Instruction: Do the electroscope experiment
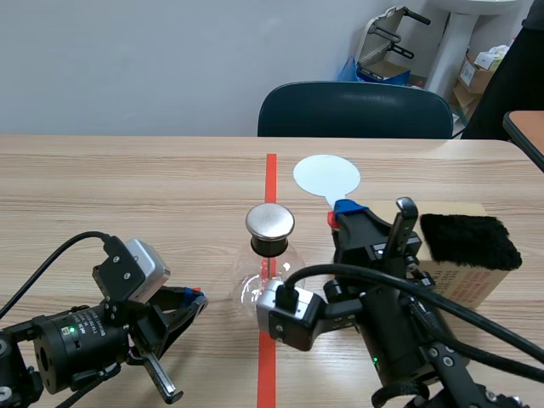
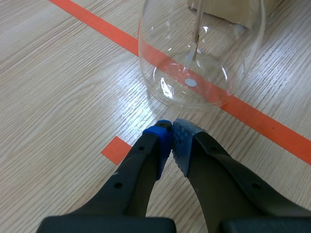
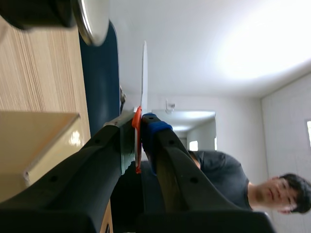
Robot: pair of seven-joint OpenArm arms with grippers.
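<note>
A light wood table point(image 1: 127, 187) stands by a pale wall, with a dark blue chair point(image 1: 357, 110) behind it. A red tape line point(image 1: 271, 178) runs down the middle of the table.

A round glass jar point(image 1: 255, 285) sits on this line. It has a shiny metal lid point(image 1: 270, 221) on a black neck. A thin strip point(image 2: 194, 46) hangs inside the jar.

The left gripper point(image 2: 171, 128) is low over the table, just beside the jar but not touching it. Its fingers are pressed together with nothing between them. A small tape square point(image 2: 116, 149) lies next to it.

The right gripper point(image 1: 340, 212) is to the right of the jar. It pinches the red handle point(image 3: 137, 131) of a paddle point(image 1: 326, 176) with a flat white round end. The paddle is up in the air, near the lid but apart from it.

A tan box point(image 1: 463, 285) is on the right side of the table, with black fur point(image 1: 469, 240) on top.

A person point(image 3: 228, 179) in a dark shirt shows in the right wrist view.
</note>
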